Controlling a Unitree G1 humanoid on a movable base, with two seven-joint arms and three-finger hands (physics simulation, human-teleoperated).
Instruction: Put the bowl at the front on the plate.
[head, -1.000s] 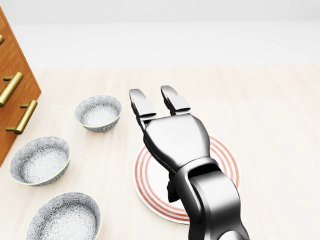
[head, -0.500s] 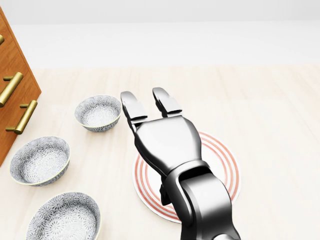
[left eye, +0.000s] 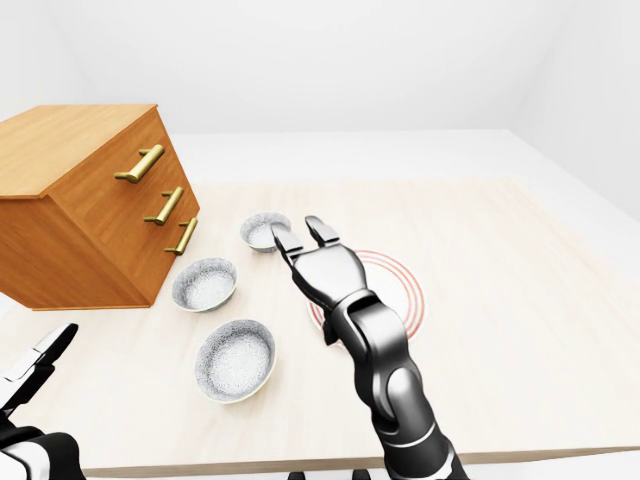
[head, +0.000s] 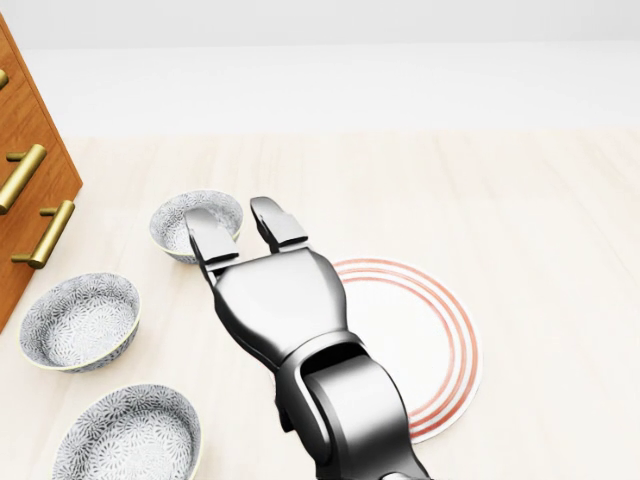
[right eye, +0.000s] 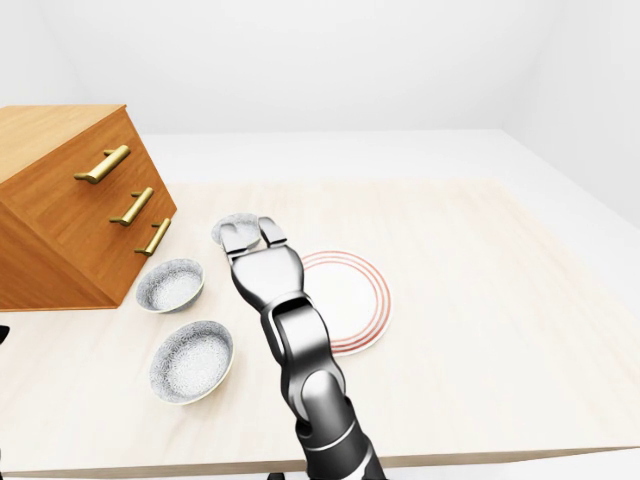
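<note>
Left-eye view: right robot hand (left eye: 300, 231), fingers apart, hovers with the likely target bowl (left eye: 257, 231) well to the front-left of its fingertips, plate (left eye: 402, 288) right of its palm; head view: fingertips overlap the back bowl's rim, not the target's; right-eye view: target is in full view left of the hand, so centre before closing.

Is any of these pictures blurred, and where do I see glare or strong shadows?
Nothing is blurred in any view. In the head view, bright glare streaks lie on the glossy right hand. In the left-eye view the light is soft and even, and the lowest bowl casts only a faint shadow on the table. The right-eye view looks the same.
</note>
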